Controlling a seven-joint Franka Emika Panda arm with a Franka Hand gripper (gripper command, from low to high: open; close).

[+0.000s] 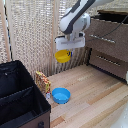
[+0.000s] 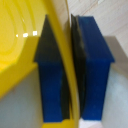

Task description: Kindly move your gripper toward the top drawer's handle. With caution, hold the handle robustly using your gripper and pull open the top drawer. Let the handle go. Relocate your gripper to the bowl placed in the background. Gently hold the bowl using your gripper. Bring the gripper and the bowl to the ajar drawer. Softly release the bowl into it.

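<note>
Planks of pale wood floor (image 1: 95, 95) lie under me, a reed screen (image 1: 30, 35) behind. My gripper (image 1: 65, 50) hangs in the air, fingers (image 2: 52, 75) pinching the yellow bowl's (image 1: 62, 55) rim. The top drawer (image 1: 107, 32) looks pulled out, though it is blurred. A blue bowl (image 1: 61, 95) sits beside a black bin (image 1: 20, 95).

place: home room | cues: wooden dresser (image 1: 111, 42), plank floor (image 1: 90, 95), curtain (image 1: 30, 35)
</note>
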